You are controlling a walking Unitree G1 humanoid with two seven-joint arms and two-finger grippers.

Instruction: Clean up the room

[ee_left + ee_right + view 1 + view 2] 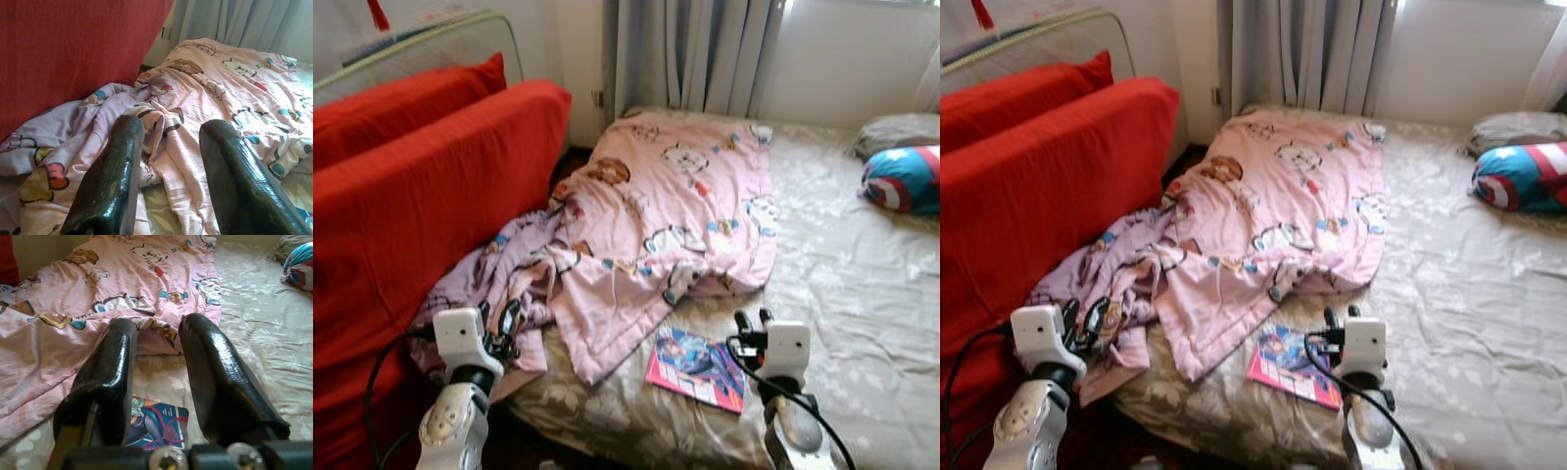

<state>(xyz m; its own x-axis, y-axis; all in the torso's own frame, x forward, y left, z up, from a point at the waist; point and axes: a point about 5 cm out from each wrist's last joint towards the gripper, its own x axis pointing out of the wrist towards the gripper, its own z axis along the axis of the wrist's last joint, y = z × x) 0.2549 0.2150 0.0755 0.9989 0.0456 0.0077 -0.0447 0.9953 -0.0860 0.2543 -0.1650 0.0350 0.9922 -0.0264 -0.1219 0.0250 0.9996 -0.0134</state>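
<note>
Pink blanket (646,215) lies ahead of both grippers' spread fingers; left gripper (499,318), right gripper (752,318).

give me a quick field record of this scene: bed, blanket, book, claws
bed: grey floral sheet
blanket: pink cartoon blanket, rumpled, one end spilling off the bed toward the red sofa
book: colourful comic book flat on the sheet near the bed's edge, beside the blanket
pillows: blue-red-white one and a grey one at far right
left claw: open, over the blanket's hanging end
right claw: open, beside the book
</note>
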